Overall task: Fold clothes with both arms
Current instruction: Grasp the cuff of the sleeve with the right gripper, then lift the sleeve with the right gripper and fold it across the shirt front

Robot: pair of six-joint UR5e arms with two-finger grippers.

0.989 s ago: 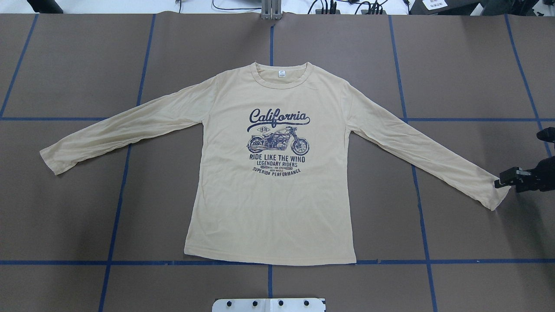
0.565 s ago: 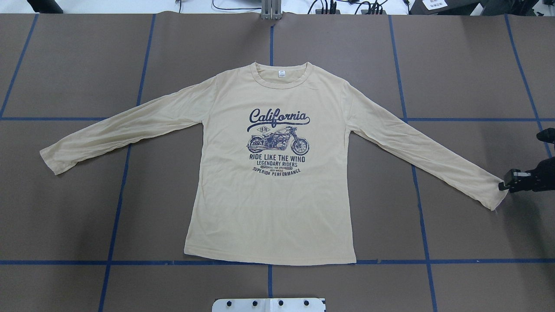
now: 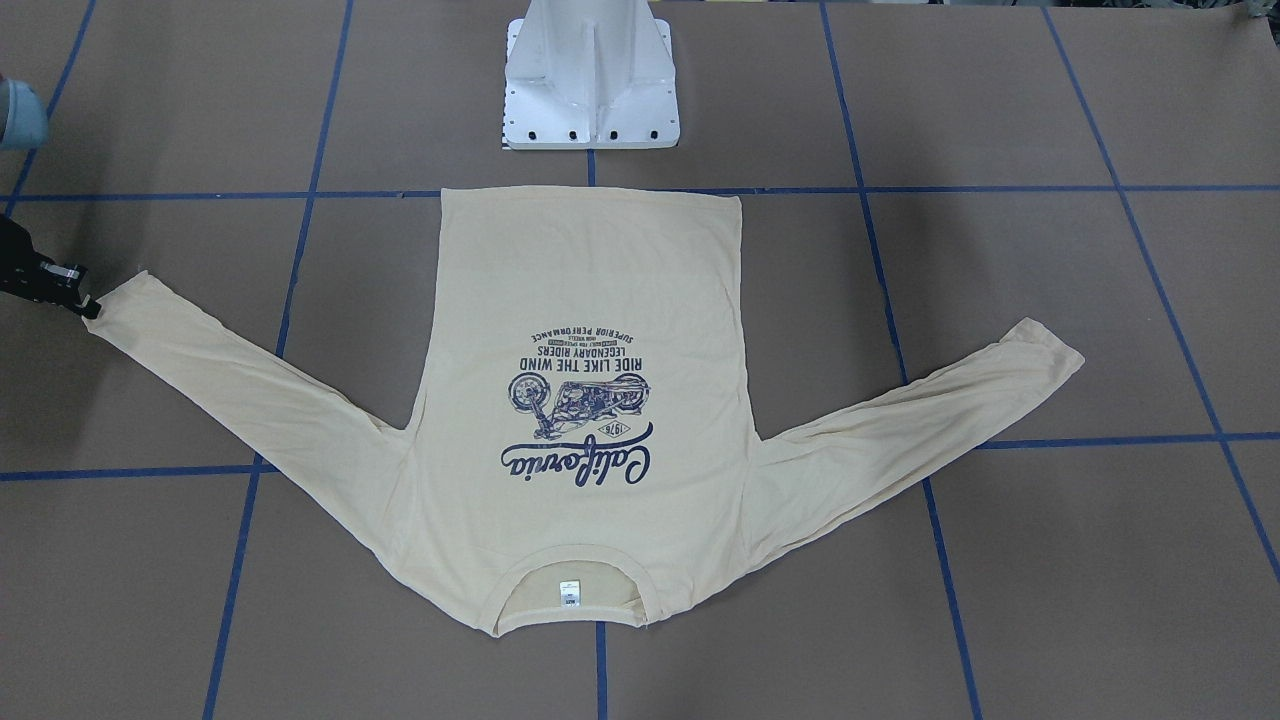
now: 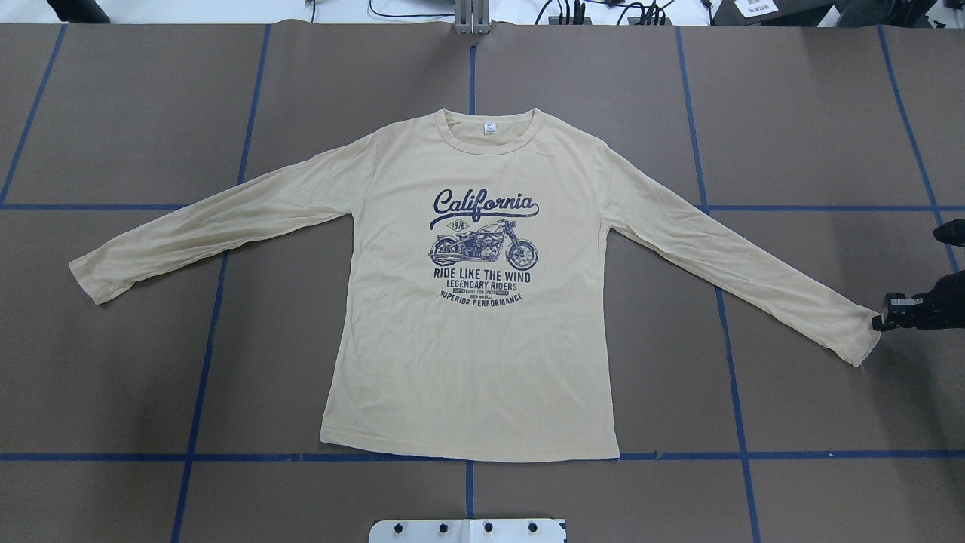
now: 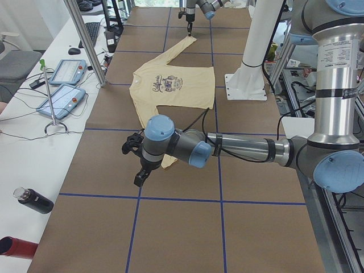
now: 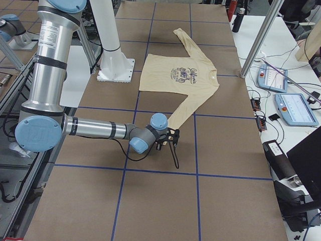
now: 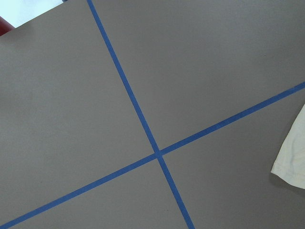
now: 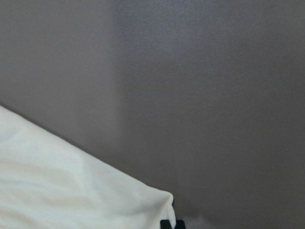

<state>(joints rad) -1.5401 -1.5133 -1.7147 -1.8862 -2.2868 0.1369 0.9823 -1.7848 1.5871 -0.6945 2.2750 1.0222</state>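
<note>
The shirt [image 4: 467,362] lies flat and print up in the middle of the desk [image 4: 151,377], hem toward my edge and sleeves splayed toward both ends. My right fingers [image 4: 877,323] touch the outer corner of the right cuff [image 4: 859,335], and the sleeve runs inward from them. They pinch it. My left fingers [image 5: 138,173] hang near the left cuff [image 7: 291,160] without touching it, and I cannot tell their state.

right gripper [image 4: 877,324] low, left arm [image 5: 239,149] outstretched

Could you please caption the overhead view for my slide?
Cream shirt lies flat; right end effector at its sleeve cuff.
</note>
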